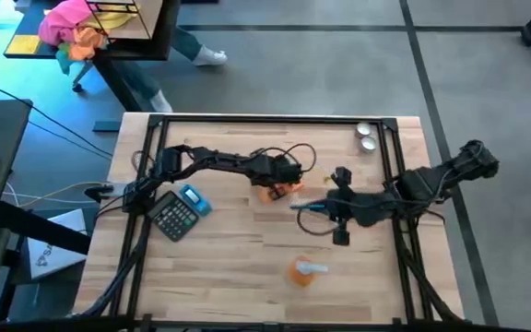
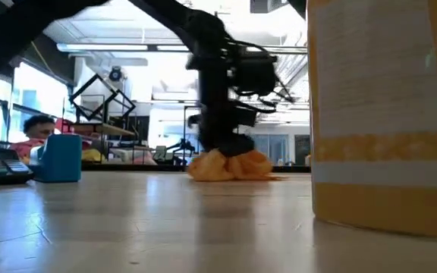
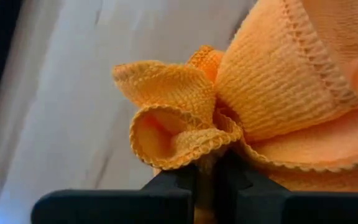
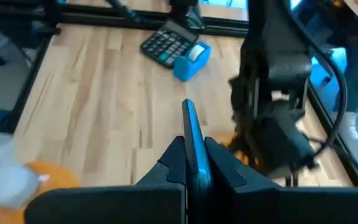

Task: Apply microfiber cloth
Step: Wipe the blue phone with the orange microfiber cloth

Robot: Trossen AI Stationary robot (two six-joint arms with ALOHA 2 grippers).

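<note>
Left gripper: the left gripper is near the middle of the pale wooden bench, its dark fingers pinched on a fold of the small bright-orange microfiber cloth.
Microfiber cloth: bunched into ruffled folds with a stitched hem; in the low view the cloth rests on the bench top directly under the left gripper. From above it shows as an orange patch beside the left arm's tip, near the bench's centre.
Right gripper: the right gripper reaches in from the right side of the bench, just beside the cloth; its fingers are pressed onto a thin flat blue object that stands edge-up between them. What that object is cannot be told.
Black calculator: the dark keypad calculator lies on the left part of the bench, well apart from the cloth.
Small blue box: a blue block with a pale top sits touching or just beside the calculator.
Clear spray bottle with orange liquid: stands upright on the near part of the bench; it fills the right of the low view.
Two small round metal pieces: near the far right corner of the bench.
Pink-and-orange fabric bundle: on a separate dark table beyond the bench.
</note>
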